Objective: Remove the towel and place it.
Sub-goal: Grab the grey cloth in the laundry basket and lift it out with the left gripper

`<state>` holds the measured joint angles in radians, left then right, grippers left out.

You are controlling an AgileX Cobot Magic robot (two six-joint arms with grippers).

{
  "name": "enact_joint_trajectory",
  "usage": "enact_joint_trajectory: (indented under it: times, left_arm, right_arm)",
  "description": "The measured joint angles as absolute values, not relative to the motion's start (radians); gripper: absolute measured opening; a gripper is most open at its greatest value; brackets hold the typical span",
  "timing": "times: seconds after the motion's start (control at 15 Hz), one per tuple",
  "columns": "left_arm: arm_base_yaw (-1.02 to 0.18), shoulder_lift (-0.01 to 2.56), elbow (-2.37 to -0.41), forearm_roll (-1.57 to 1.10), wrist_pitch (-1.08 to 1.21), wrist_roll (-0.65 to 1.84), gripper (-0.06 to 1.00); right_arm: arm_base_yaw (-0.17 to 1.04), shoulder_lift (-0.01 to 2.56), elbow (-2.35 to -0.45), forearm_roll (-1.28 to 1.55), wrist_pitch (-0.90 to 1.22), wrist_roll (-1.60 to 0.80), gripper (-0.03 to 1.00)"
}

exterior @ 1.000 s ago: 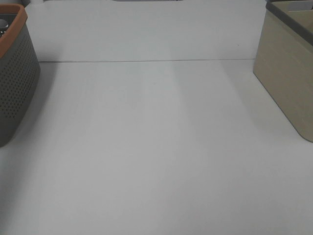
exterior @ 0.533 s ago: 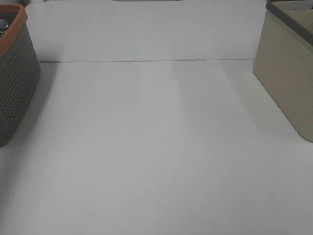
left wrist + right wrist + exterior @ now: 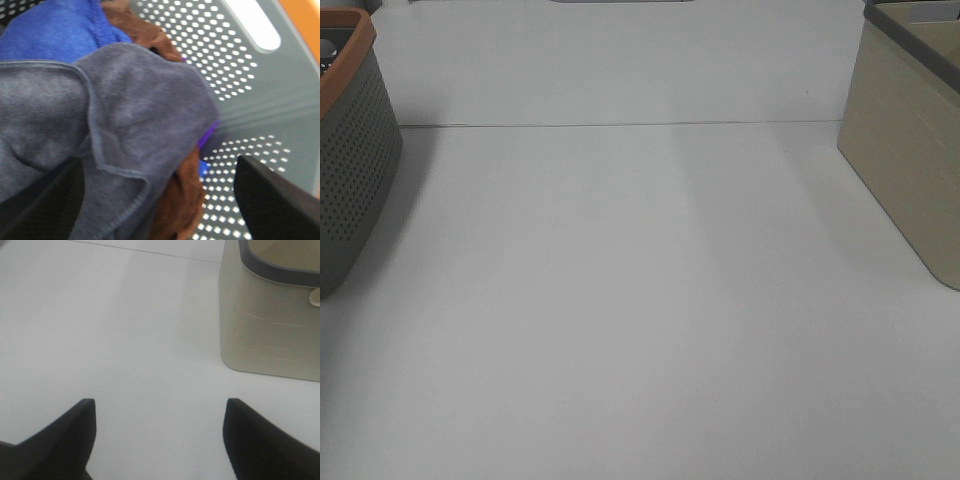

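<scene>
The towel (image 3: 115, 115), dark navy-grey terry with a stitched hem, lies crumpled on top of other cloths inside the grey perforated basket (image 3: 260, 85); it shows only in the left wrist view. My left gripper (image 3: 160, 200) is open just over it, one dark finger on each side of the towel's folded edge. My right gripper (image 3: 160, 435) is open over the bare white table (image 3: 125, 330) with nothing between its fingers. Neither arm appears in the exterior high view.
A blue cloth (image 3: 55, 30) and a brown cloth (image 3: 177, 200) lie under the towel. The grey basket (image 3: 350, 170) with its orange rim stands at the table's left edge. A beige basket (image 3: 910, 150) (image 3: 270, 335) stands at the right. White table (image 3: 640, 300) stretches between them.
</scene>
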<state>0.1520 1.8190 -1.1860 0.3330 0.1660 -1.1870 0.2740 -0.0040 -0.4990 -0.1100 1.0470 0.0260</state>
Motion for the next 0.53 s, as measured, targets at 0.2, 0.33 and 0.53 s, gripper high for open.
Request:
enact_joint_trajectory:
  times: [0.2, 0.33, 0.53]
  left_arm:
    - [0.18, 1.883, -1.186, 0.336, 0.104, -1.219, 0.76]
    - [0.18, 1.911, -1.186, 0.33, 0.053, -1.243, 0.76]
    - [0.18, 1.962, -1.187, 0.312, 0.023, -1.267, 0.72]
  right_arm:
    - [0.274, -0.004, -0.499, -0.11, 1.047, 0.027, 0.71]
    - [0.274, -0.004, -0.499, -0.11, 1.047, 0.027, 0.71]
    - [0.274, -0.004, -0.499, -0.11, 1.047, 0.028, 0.71]
